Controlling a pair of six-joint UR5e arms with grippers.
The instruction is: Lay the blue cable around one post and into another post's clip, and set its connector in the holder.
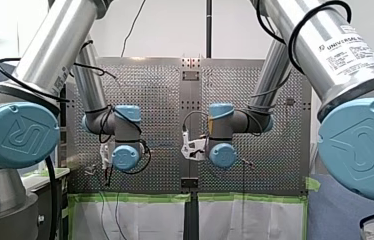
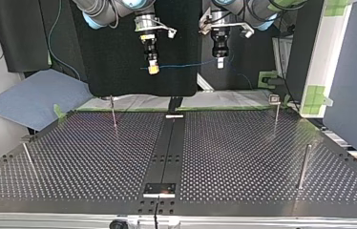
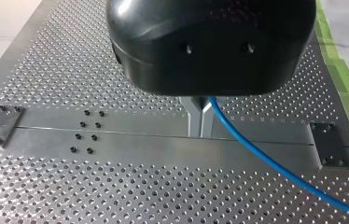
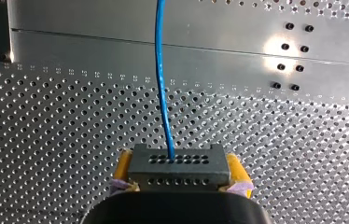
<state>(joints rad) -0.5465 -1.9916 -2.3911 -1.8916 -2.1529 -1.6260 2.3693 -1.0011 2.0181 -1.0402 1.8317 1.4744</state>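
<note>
In the top view both grippers hang high over the table's far edge, with the thin blue cable (image 2: 186,64) stretched between them. My right gripper (image 2: 153,69), with yellow pads, is shut on the cable's dark grey connector (image 4: 178,164); the cable (image 4: 162,79) runs straight ahead from the connector. My left gripper (image 2: 220,63) is shut on the blue cable (image 3: 256,156), which leaves its metal fingers (image 3: 195,116) and trails off to one side over the plate. Thin posts (image 2: 113,112) (image 2: 276,113) stand near the far edge. A dark flat plate (image 2: 159,189) sits on the centre rail at the near edge.
Two more posts stand nearer in the top view, a thick one (image 2: 303,166) at the right and a thin leaning one (image 2: 28,160) at the left. A flat centre rail (image 2: 169,148) divides the perforated table (image 2: 243,157). Green tape (image 1: 135,198) lines one table edge.
</note>
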